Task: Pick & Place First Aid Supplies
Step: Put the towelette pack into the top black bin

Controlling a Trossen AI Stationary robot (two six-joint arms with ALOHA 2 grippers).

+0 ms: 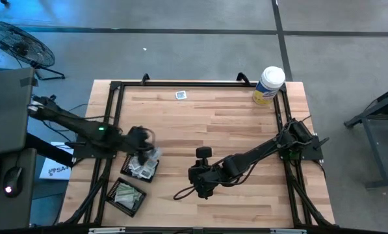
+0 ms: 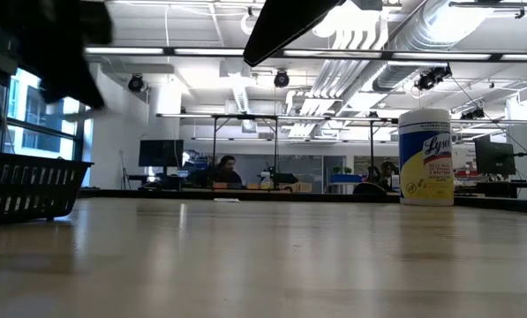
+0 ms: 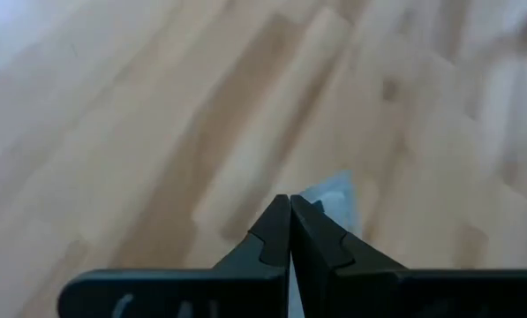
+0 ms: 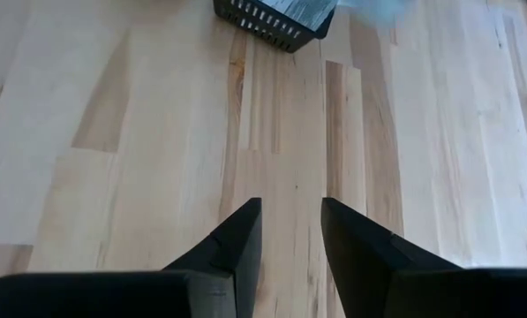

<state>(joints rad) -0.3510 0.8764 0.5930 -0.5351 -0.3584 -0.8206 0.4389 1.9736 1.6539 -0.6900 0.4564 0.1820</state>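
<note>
The wooden desk (image 1: 200, 130) sits inside a black frame. The left arm (image 1: 70, 120) reaches in from nine o'clock. The right arm (image 1: 258, 155) extends from three o'clock toward the desk's centre.

A white canister with yellow label (image 1: 268, 85) stands at the one o'clock corner of the desk. Two black mesh trays lie at the seven to eight o'clock side: the upper tray (image 1: 140, 166) and the lower tray (image 1: 127, 197), both containing small flat packets.

The left gripper (image 3: 289, 208) is positioned above the upper tray, its jaws pressed together and pinching a pale flat packet (image 3: 334, 196) whose edge projects beyond the tips. The right gripper (image 4: 288, 231) hangs over bare wood near the desk's centre, jaws spread, nothing between them; a tray corner shows ahead of it.

One small square packet (image 1: 181, 95) lies alone near twelve o'clock, well apart from both trays.
</note>
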